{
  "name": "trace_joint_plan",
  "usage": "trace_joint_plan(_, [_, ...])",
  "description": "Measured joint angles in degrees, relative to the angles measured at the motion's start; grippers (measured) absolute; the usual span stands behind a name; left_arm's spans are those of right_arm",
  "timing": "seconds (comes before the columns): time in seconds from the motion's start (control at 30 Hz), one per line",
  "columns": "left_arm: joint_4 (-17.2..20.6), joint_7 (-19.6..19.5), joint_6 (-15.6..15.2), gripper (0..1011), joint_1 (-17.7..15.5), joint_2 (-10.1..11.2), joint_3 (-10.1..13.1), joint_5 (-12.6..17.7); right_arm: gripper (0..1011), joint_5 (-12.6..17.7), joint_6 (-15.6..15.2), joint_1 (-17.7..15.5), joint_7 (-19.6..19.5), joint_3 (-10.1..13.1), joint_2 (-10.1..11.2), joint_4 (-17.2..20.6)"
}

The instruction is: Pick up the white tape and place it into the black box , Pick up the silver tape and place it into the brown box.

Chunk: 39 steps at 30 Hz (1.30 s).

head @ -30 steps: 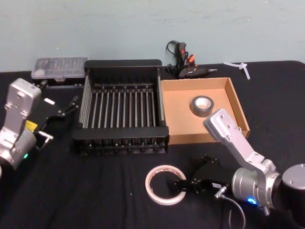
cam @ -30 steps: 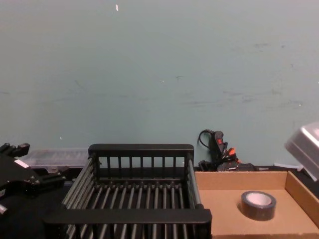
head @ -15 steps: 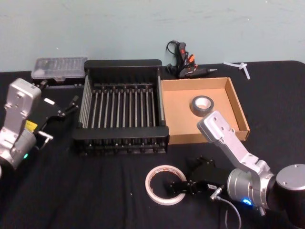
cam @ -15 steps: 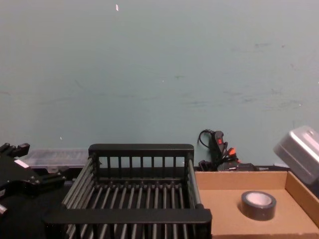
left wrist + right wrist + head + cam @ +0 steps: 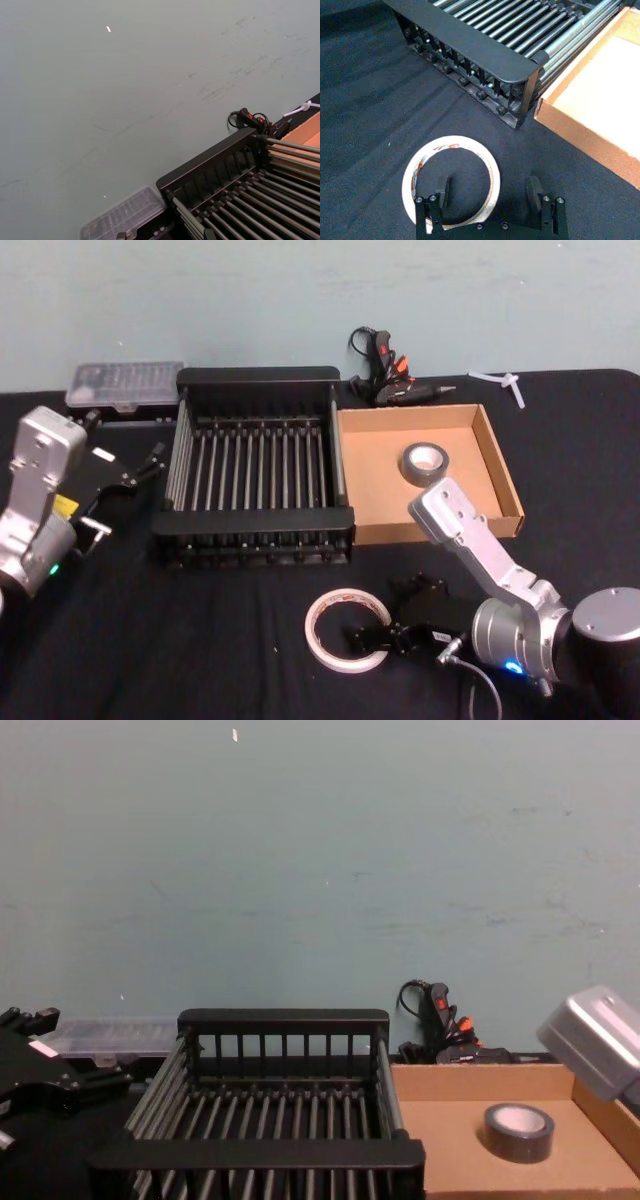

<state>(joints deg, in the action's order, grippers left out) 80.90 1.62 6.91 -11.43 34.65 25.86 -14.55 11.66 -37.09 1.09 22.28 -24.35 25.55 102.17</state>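
The work surface is a table (image 5: 200, 640) covered with black cloth, set against a pale blue-green wall (image 5: 320, 870) that carries faint scuffs.

The white tape (image 5: 346, 628) lies flat on the cloth in front of the black box (image 5: 255, 465), apart from it. The right gripper (image 5: 372, 637) is low at the tape's right edge. In the right wrist view its fingers (image 5: 441, 190) are spread wide, one inside the ring of the roll (image 5: 451, 181) and the other outside it on the cloth; the roll's rim lies between them, not clamped.

The black box sits at the centre of the table. The brown box (image 5: 430, 475) stands just beside it on the right, their walls nearly touching. The silver tape (image 5: 425, 462) rests flat inside the brown box, near its middle.

The left gripper (image 5: 140, 470) is parked at the left of the table, near the black box's left wall; its fingers are open.

Behind the boxes, along the wall, lie a clear plastic case (image 5: 125, 383) on the left and a black glue gun (image 5: 388, 375) with orange parts.
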Motion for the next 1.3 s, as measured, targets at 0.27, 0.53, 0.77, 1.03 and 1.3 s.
trace_joint_plan(0.27, [0.0, 0.0, 0.0, 1001, 0.0, 0.0, 0.0, 0.0, 1002, -0.1, -0.3, 0.2, 0.1, -0.1, -0.3, -0.4])
trace_joint_plan(0.53, [0.0, 0.0, 0.0, 1001, 0.0, 0.0, 0.0, 0.0, 1002, -0.3, -0.4, 0.3, 0.0, -0.2, -0.4, -0.5])
trace_joint_plan(0.77, [0.0, 0.0, 0.0, 1001, 0.0, 0.0, 0.0, 0.0, 1002, -0.3, -0.4, 0.3, 0.0, -0.2, -0.4, -0.5])
trace_joint_plan(1.03, [0.0, 0.0, 0.0, 1001, 0.0, 0.0, 0.0, 0.0, 1002, -0.3, -0.4, 0.2, 0.0, -0.1, -0.4, -0.5])
trace_joint_plan(1.3, [0.0, 0.0, 0.0, 1001, 0.0, 0.0, 0.0, 0.0, 1002, -0.4, 0.1, 0.2, 0.0, -0.1, -0.4, -0.5])
